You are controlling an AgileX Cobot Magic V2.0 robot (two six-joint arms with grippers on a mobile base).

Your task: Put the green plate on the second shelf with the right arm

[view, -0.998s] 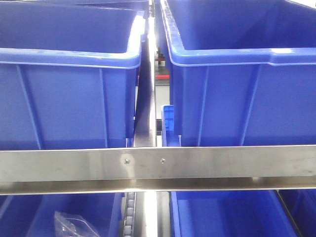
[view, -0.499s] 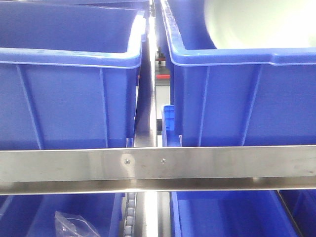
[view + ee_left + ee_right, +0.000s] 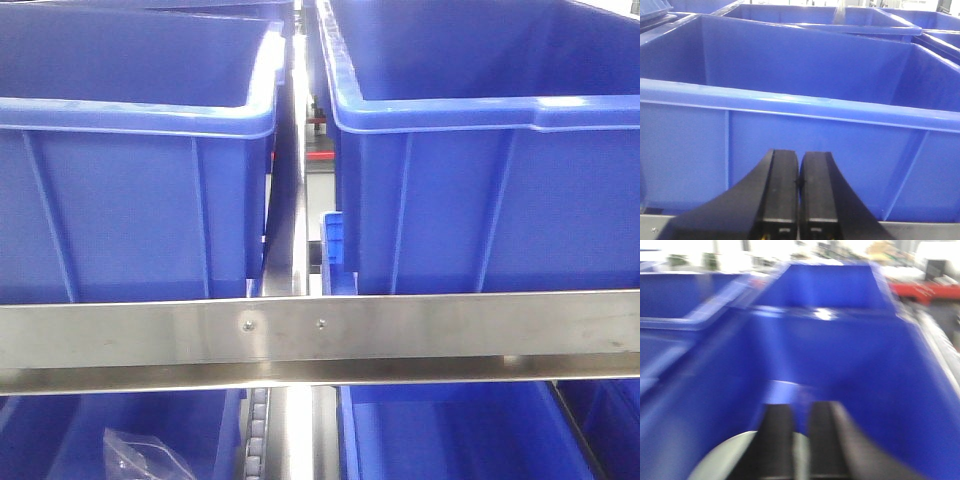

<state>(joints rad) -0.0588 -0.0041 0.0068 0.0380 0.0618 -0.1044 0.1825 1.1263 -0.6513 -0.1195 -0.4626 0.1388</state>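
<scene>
The pale green plate [image 3: 722, 462] shows only in the blurred right wrist view, low down, inside a blue bin [image 3: 850, 365]. My right gripper [image 3: 801, 412] has its dark fingers close together over the plate's edge, with a strip of plate between them. The plate and the right gripper do not show in the front view. My left gripper [image 3: 799, 157] is shut and empty, just in front of the wall of another blue bin [image 3: 790, 100].
Two large blue bins stand side by side on a shelf, left [image 3: 130, 200] and right [image 3: 480, 200], behind a steel rail [image 3: 400, 325]. More blue bins [image 3: 450, 430] and a clear plastic bag [image 3: 140, 460] lie on the shelf below.
Half a second ago the pale plate showed above the right bin's rim in the front view; now it is out of that view. The front view has shifted slightly.
</scene>
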